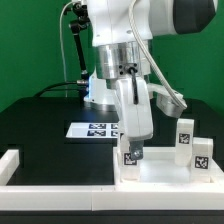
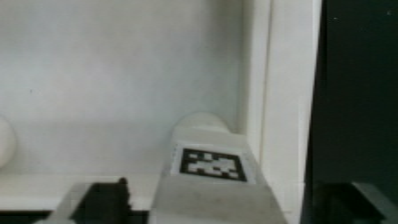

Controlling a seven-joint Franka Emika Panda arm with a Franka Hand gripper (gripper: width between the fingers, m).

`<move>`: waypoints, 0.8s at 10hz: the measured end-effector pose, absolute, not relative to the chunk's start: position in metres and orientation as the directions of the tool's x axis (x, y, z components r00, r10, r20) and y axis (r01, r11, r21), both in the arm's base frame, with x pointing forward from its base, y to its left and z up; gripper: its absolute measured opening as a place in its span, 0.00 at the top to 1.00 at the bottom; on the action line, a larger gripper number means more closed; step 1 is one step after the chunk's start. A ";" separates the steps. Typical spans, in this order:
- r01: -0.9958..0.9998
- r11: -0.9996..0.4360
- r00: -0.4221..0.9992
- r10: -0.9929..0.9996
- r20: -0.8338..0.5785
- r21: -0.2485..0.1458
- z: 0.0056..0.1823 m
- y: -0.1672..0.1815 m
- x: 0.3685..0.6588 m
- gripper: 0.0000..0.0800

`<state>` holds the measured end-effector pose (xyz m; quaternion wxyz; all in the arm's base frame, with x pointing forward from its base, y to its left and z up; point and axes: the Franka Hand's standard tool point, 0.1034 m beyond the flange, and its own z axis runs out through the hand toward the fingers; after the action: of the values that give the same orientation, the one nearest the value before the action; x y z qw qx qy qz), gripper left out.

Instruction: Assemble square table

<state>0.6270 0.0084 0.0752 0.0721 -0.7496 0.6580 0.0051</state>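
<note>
The white square table top (image 1: 160, 172) with a raised rim lies at the exterior view's lower right. My gripper (image 1: 132, 150) is opening around a short white leg block (image 1: 130, 157) with a tag, which stands upright on the top's near left corner. In the wrist view the leg (image 2: 214, 160) stands between my dark fingers (image 2: 103, 200), on the top's white surface (image 2: 107, 80) and close to its rim (image 2: 281, 80). Two more tagged leg blocks (image 1: 185, 135) (image 1: 202, 156) stand at the top's right side.
The marker board (image 1: 98, 128) lies on the black table behind the gripper. A long white border rail (image 1: 12, 165) runs along the front left. A black lamp stand (image 1: 72, 50) rises at the back left.
</note>
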 end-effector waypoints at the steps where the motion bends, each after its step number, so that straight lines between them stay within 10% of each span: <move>1: -0.945 -0.299 0.310 -0.949 -0.067 -0.133 0.075 0.004 0.628 0.23; 6: -0.646 -0.751 0.755 -0.655 0.033 -0.134 0.069 -0.006 0.621 0.19; 8: -0.326 -0.943 0.936 -0.332 0.117 -0.065 0.071 0.009 0.618 0.19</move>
<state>0.6183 0.0090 0.0713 0.0224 -0.9836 0.1672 -0.0635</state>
